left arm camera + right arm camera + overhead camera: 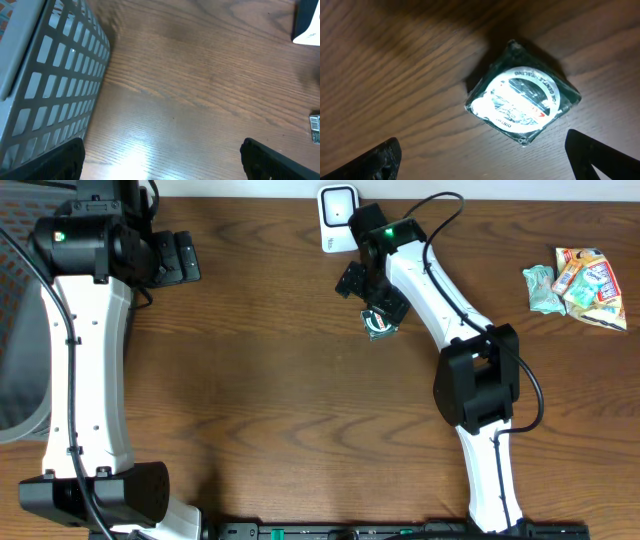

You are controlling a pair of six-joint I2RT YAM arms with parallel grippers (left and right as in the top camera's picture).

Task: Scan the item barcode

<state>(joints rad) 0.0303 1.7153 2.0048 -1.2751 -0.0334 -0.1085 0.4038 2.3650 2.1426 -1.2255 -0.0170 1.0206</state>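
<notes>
The right claw hangs right over the packet, with both fingers spread wide and nothing between them. The packet lies flat on the bench, apart from the fingers. The step seems to be the pick-up.

To do it well, I would bring the claw lower until the fingers almost reach the wood, because the packet is low and flat. It lies turned like a diamond, so the wrist should turn until the fingers meet two straight sides, not the corners. The foil looks smooth and may slip, so close gently and centred.

The packet is dark green and square, with a round white label and small print. I see no barcode on the upper face, so it may be underneath.

The white scanner stands near, just behind it.

The left claw is well apart beside a grey basket, also fully spread and empty.
</notes>
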